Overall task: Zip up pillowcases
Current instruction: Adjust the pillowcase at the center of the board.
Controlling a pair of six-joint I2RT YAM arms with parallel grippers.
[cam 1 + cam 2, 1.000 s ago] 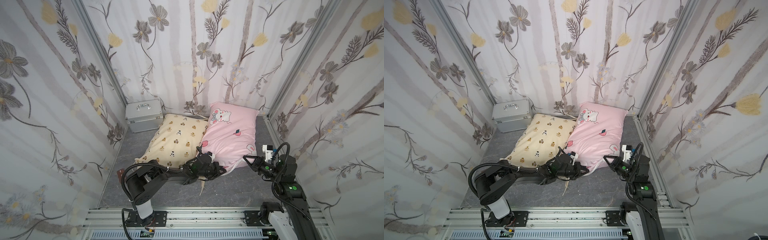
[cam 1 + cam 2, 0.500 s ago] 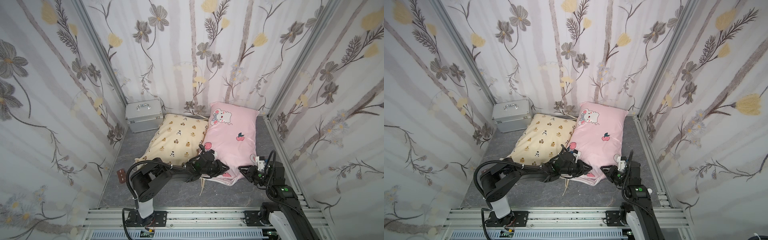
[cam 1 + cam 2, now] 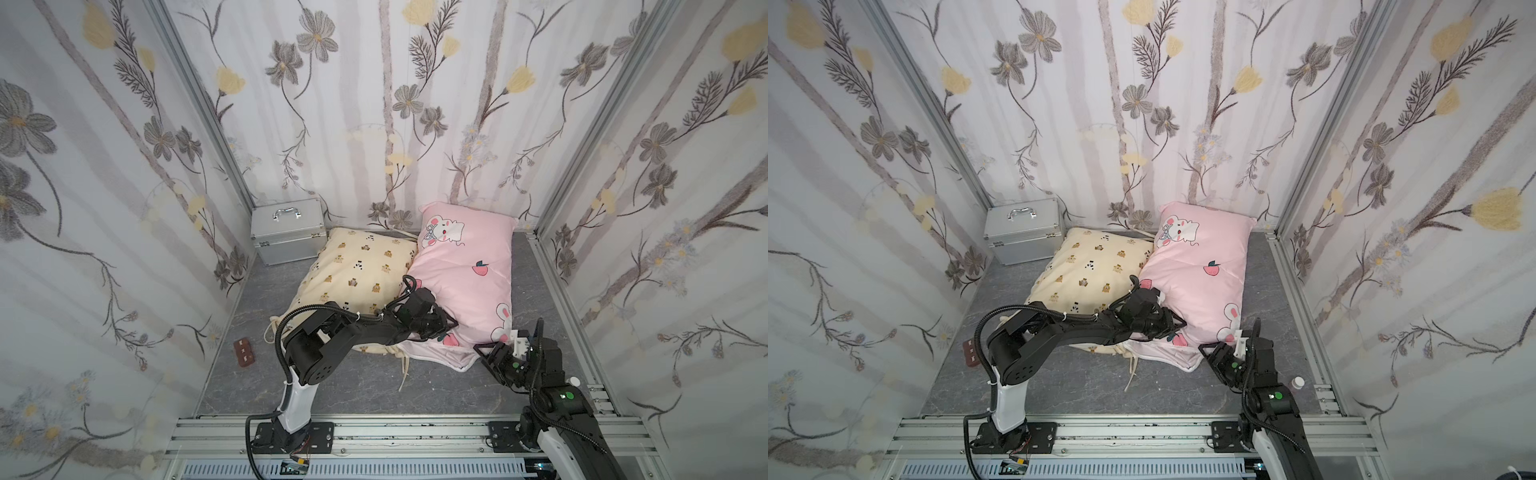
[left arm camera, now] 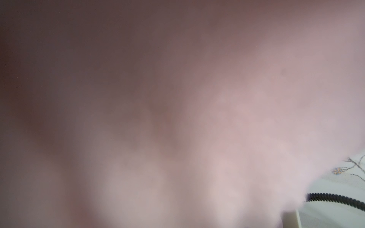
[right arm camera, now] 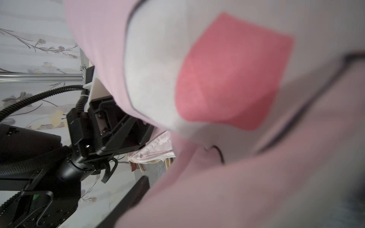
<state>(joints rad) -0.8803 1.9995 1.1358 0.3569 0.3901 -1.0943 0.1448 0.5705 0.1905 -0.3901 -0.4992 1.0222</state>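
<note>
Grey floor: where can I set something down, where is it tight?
Bare: front strip along the rail; left strip beside cream pillowcase, bar a small brown block. Crowded: back, by silver case; pink pillowcase's near edge, with left gripper and right gripper.

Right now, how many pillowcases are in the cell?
2. The cream bear-print pillowcase lies by the silver case; the pink pillowcase lies beside it on the right, touching it. Nothing suggests another is hidden.
</note>
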